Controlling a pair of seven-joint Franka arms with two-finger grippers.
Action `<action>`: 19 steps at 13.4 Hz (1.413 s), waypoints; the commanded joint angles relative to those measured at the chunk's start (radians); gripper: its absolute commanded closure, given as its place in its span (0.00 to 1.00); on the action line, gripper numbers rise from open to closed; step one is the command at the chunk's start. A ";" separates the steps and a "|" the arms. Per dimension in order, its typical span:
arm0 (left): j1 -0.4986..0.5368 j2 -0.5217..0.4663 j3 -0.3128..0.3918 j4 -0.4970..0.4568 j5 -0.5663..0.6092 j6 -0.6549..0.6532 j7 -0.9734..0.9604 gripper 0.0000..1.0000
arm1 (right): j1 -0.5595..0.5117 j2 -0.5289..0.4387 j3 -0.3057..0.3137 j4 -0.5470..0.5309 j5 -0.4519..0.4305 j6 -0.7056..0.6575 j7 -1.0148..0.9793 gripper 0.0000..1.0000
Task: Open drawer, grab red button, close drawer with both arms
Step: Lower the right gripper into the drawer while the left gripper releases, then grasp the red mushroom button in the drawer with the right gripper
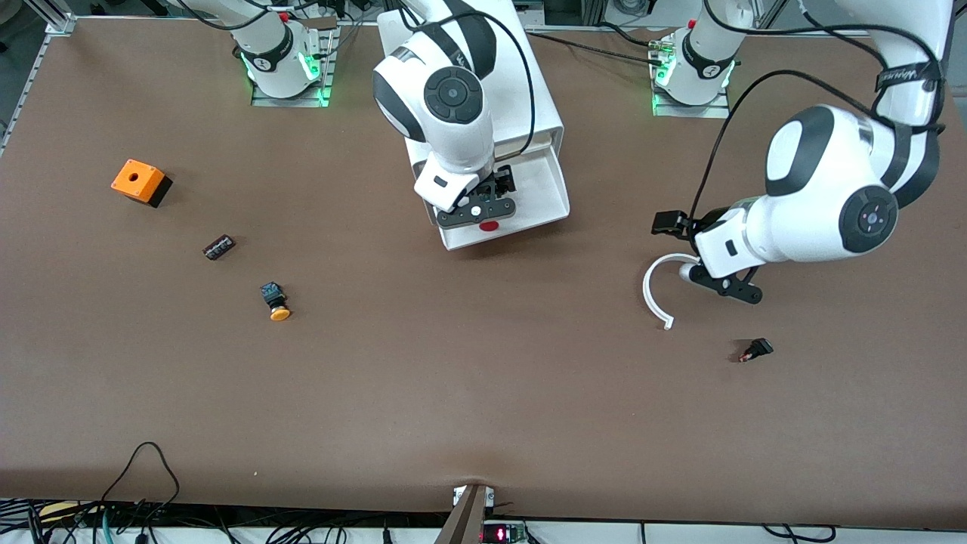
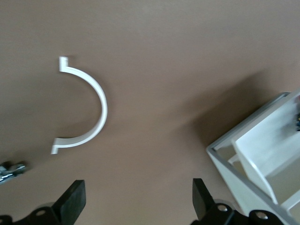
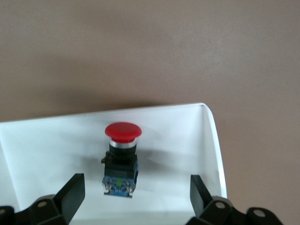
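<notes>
Button lies in drawer, seemingly centred under right gripper's parted jaws.

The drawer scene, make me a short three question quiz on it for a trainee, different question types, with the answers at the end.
1. True or false: the drawer stands pulled out of the cabinet.
2. Which lies in the drawer? A) the orange-capped button B) the red-capped button C) the orange box
3. Fill in: the left gripper, open, is over the table beside the white ___ piece.

Key
1. True; the right gripper is over it, fingers open.
2. B; the button lies in the drawer between the right gripper's fingers, not yet gripped. The orange-capped button and orange box sit on the table.
3. Curved; the curved piece lies on the table.
</notes>
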 commanded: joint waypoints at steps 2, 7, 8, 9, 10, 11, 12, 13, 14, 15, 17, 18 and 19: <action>-0.007 -0.009 -0.002 0.035 0.137 -0.005 -0.014 0.00 | 0.029 0.043 -0.012 0.028 -0.017 0.015 0.015 0.06; -0.011 -0.018 -0.007 0.055 0.220 -0.032 -0.319 0.00 | 0.057 0.060 -0.010 0.025 -0.019 0.023 0.022 0.23; -0.024 -0.032 -0.009 0.053 0.250 -0.037 -0.418 0.00 | 0.062 0.063 -0.012 0.020 -0.022 0.023 0.031 0.27; -0.030 -0.035 -0.015 0.058 0.287 -0.061 -0.469 0.00 | 0.062 0.069 -0.012 0.020 -0.026 0.023 0.031 0.36; -0.030 -0.035 -0.021 0.061 0.301 -0.069 -0.492 0.00 | 0.060 0.072 -0.010 0.020 -0.036 0.024 0.031 0.44; -0.030 -0.035 -0.022 0.060 0.307 -0.069 -0.529 0.00 | 0.060 0.081 -0.012 0.020 -0.037 0.033 0.029 0.49; -0.030 -0.035 -0.024 0.060 0.338 -0.071 -0.572 0.00 | 0.060 0.084 -0.012 0.020 -0.039 0.047 0.029 0.55; -0.030 -0.037 -0.038 0.061 0.381 -0.084 -0.589 0.00 | 0.060 0.092 -0.012 0.020 -0.046 0.052 0.029 0.57; -0.030 -0.037 -0.051 0.063 0.407 -0.113 -0.592 0.00 | 0.060 0.097 -0.010 0.020 -0.051 0.053 0.029 0.64; -0.029 -0.038 -0.053 0.064 0.413 -0.114 -0.600 0.00 | 0.060 0.097 -0.012 0.020 -0.051 0.053 0.025 0.78; -0.027 -0.038 -0.047 0.089 0.409 -0.109 -0.612 0.00 | 0.056 0.092 -0.015 0.026 -0.048 0.046 0.009 1.00; -0.029 -0.038 -0.048 0.089 0.406 -0.109 -0.615 0.00 | 0.052 0.085 -0.016 0.028 -0.043 0.041 0.005 1.00; -0.029 -0.038 -0.052 0.089 0.403 -0.109 -0.618 0.00 | 0.048 0.068 -0.018 0.029 -0.039 0.027 0.003 1.00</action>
